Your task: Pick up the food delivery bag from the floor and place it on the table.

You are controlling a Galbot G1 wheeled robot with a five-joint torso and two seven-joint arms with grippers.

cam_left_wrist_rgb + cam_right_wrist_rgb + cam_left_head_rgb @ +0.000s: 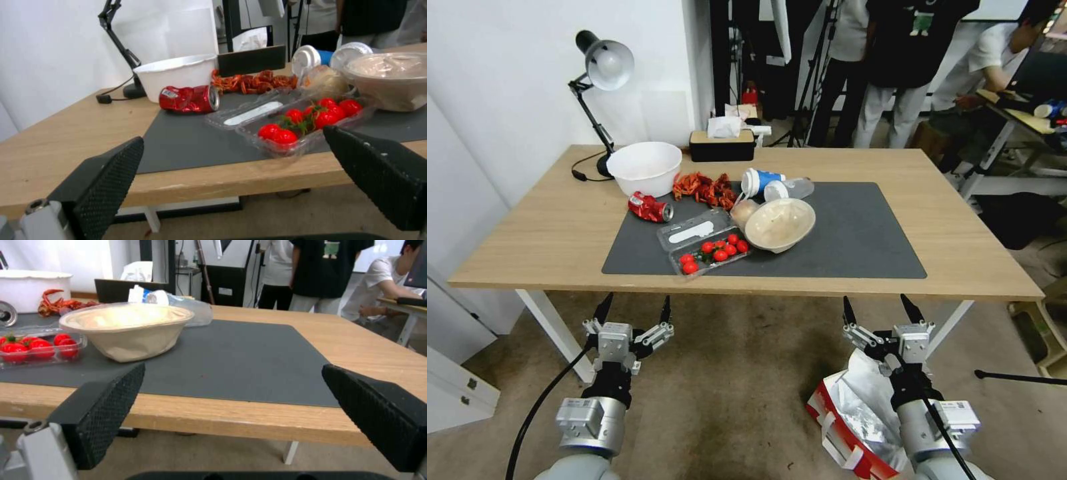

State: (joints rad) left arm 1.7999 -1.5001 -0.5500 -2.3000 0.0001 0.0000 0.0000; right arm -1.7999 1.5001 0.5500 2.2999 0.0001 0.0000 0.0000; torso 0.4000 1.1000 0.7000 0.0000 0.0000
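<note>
Hardly started, by the look of it. Saw the food delivery bag (pixel 854 413) down on the floor (pixel 727 400), standing open with its shiny silver inside showing. Stood right under the wrist of the right gripper (pixel 879 305), a bit behind its fingertips. Not lifted, not held. Held the right fingers (pixel 908 308) wide apart with nothing between them, pointing at the front edge of the table (pixel 560 233). Same for the left gripper (pixel 634 308): fingers spread wide, nothing in them, well apart from the bag, pointing at the table edge too.

Left to do, most likely: reach down, grab the bag, lift it, set it on top. Found a bare patch of dark grey mat (pixel 854 233) just past the right fingers, maybe a good spot for it. More crowded past the left fingers: a clear box of cherry tomatoes (pixel 710 250), a crushed red can (pixel 650 207), a tan paper bowl (pixel 779 224), and a big white bowl (pixel 644 167) farther back.

Looked for words to read. Some small print on the crushed can, too squashed and tiny to read. A white label on the clear box lid, blank as far as could be told. Red and white on the bag's side, no letters to make out.
</note>
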